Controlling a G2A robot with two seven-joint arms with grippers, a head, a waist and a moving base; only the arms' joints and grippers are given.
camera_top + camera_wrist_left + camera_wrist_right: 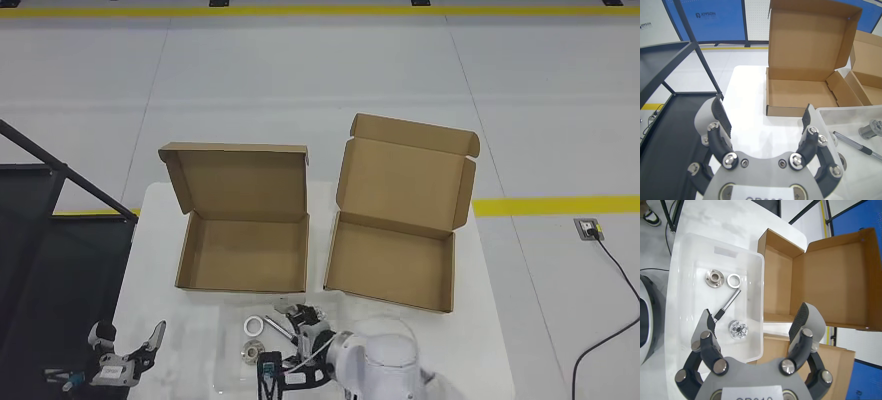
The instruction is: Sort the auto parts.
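Auto parts (714, 278) in white bin (693, 256), right hand (755, 310) wide above, left hand (762, 105) wide beside it.

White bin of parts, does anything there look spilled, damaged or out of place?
Nothing stands out. The flange, ring, rod and slotted hub all lie loose inside the white bin; both cardboard boxes sit open and empty.

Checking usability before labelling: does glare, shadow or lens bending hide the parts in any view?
Right wrist view: light streaks on the translucent white plastic bin, yet the shiny metal ring and the steel rod with a black sleeve read plainly. Left wrist view: the black metal rack bows from wide-angle bending; faint shadow on the white table under the left gripper. Top view: even light.
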